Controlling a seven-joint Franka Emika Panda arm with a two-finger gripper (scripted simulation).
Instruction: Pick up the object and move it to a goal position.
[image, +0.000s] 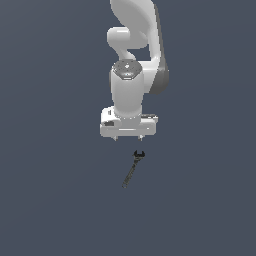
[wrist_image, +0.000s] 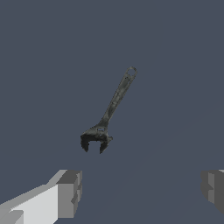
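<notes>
Wrench (image: 133, 169) flat on floor; hand (image: 128, 138) pointing down above it, fingers spread, empty.

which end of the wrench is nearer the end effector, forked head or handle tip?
The forked head. On the wrench, it lies just below the open end effector in the exterior view, while the handle tip points away from it.

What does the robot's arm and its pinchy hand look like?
The arm is smooth, rounded and white with dark grey joints and a grey round cap. The gripper is a wide white block with two short fingers that have boxy grey tips.
</notes>
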